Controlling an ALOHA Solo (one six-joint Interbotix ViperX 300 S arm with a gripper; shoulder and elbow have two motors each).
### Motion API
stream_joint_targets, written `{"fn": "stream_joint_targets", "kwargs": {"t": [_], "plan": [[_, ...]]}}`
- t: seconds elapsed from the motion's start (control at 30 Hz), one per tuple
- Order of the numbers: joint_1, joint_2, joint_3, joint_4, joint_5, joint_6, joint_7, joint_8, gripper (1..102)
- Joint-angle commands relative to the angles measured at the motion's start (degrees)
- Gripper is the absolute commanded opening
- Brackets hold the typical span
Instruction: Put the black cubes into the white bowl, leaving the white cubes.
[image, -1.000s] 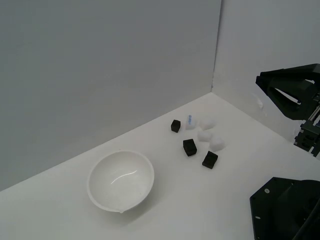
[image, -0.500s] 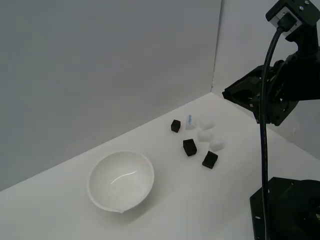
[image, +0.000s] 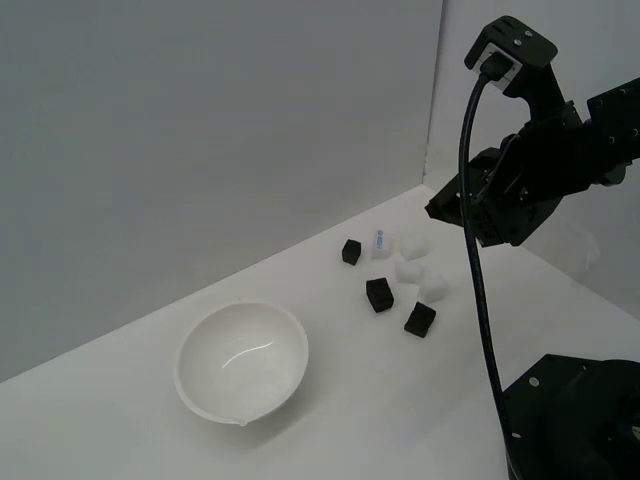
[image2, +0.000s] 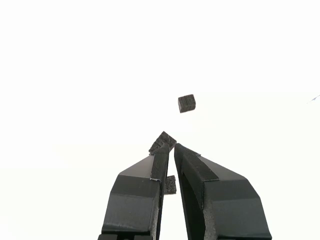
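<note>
Black pincer (image2: 171, 148) hangs nearly clenched, grasping nothing — its fingers (image2: 192, 167) partly hide two black cubes (image2: 162, 142) on the washed-out surface (image2: 75, 100).

Matte black angular arm housing (image: 540, 160), upper right of exterior view; thick black cable (image: 478, 270) loops down. Black two-finger gripper (image2: 170, 150) with flat faceted fingers (image2: 197, 170).

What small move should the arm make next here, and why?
Probably open the gripper and lower toward the nearest black cube. All three black cubes sit on the table beside the white cubes, the white bowl holds nothing, and the gripper hangs above the cluster with its jaws nearly closed, holding nothing.
</note>
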Motion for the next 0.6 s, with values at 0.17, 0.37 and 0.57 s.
{"fn": "stream_joint_targets", "kwargs": {"t": [0.17,0.37,0.57], "plan": [[0.7,-5.2,-5.1,-2.6,-2.5,-2.5,4.9,0.0,9],[0.7,-11.6,-11.4,-5.5,-5.5,-4.6,11.5,0.0,41],[-0.1,-17.0,-16.9,-6.1,-6.1,-5.7,14.2,0.0,66]]}}
